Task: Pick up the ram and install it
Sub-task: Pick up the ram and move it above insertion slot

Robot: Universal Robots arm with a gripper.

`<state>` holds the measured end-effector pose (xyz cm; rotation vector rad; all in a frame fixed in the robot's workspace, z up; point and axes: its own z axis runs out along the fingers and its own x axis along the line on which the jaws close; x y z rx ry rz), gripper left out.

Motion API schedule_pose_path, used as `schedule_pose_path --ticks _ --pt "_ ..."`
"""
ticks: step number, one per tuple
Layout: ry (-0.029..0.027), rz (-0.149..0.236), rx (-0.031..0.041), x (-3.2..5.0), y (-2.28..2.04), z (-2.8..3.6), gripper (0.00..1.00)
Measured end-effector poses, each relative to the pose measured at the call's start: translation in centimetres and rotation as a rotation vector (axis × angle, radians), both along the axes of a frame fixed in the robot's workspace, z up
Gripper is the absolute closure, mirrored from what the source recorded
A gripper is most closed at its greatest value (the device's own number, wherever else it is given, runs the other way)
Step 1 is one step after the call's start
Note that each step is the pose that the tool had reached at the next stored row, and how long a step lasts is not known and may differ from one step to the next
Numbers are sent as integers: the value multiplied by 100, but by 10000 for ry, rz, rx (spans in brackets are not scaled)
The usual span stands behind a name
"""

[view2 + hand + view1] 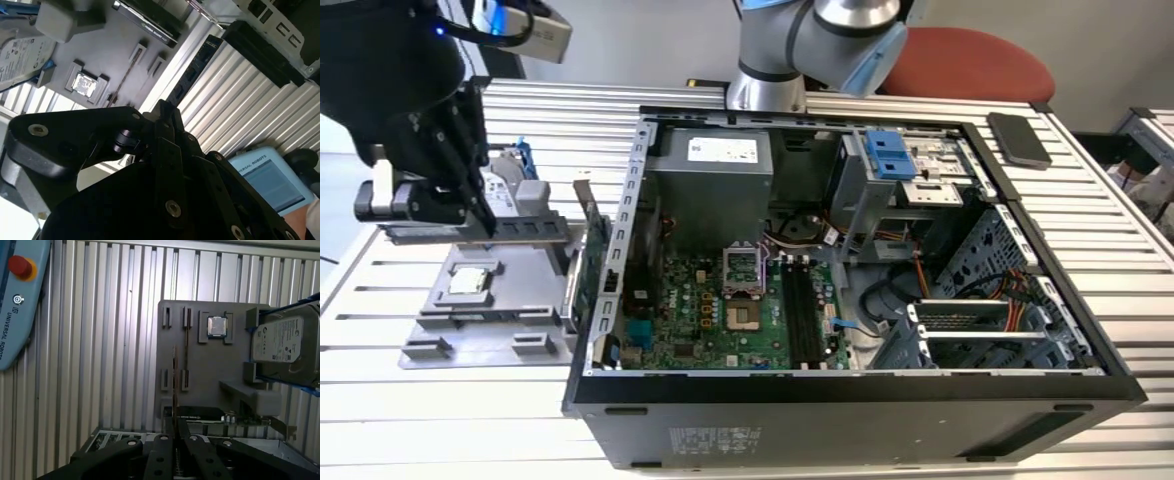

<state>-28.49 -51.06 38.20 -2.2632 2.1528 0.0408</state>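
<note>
Found the ram (534, 229) clamped by its flat faces in the hand (487, 228), over the grey fixture tray (507, 290) on the table (454, 420), beside the open computer case (854, 385); judged so held to keep its contact edge free

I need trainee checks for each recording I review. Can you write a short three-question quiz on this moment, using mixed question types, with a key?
1. True or false: the hand is shut on the ram, which it holds off the grey tray.
2. Multiple choice: the square processor chip lies
A. in a holder on the grey tray
B. between the fingers of the hand
C. on the bare slatted table
3. Fill in the blank: the hard drive sits in a ___ frame.

Key: 1 true; 2 A; 3 blue.
</note>
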Motion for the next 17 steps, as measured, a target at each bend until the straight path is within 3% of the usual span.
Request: schedule_pose_path --ticks 17 --pt "59 0 0 508 0 0 100"
